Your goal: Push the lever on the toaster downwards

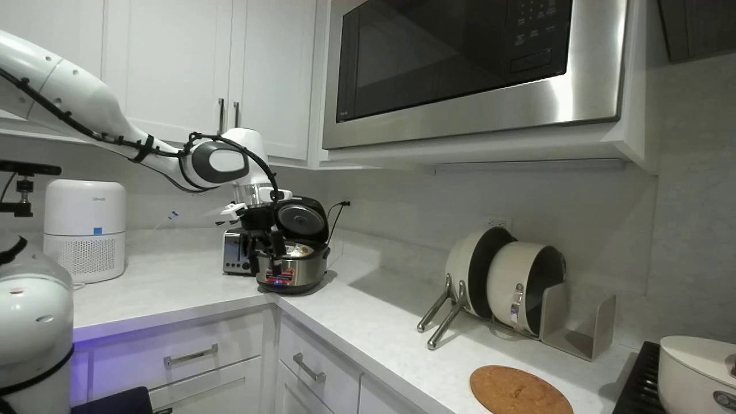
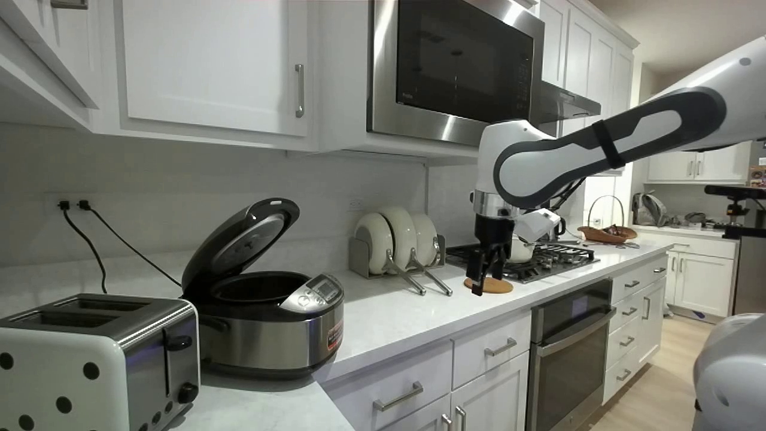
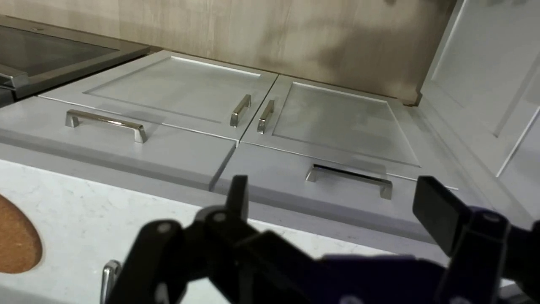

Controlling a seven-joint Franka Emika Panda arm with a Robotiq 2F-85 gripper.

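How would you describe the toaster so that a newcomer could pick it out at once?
On the white countertop, find the round cooker with its black lid raised. The toaster stands beside it. Unlike the cooker, it is boxy, with two top slots, a lever and black dots on its white side.

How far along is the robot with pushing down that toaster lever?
Nothing looks done yet: the lever sits high on the end of the toaster. Nothing is in hand either: the gripper is open and empty, and an exterior view shows it well apart from the toaster. All of it seems left: reaching the lever, then pressing it down.
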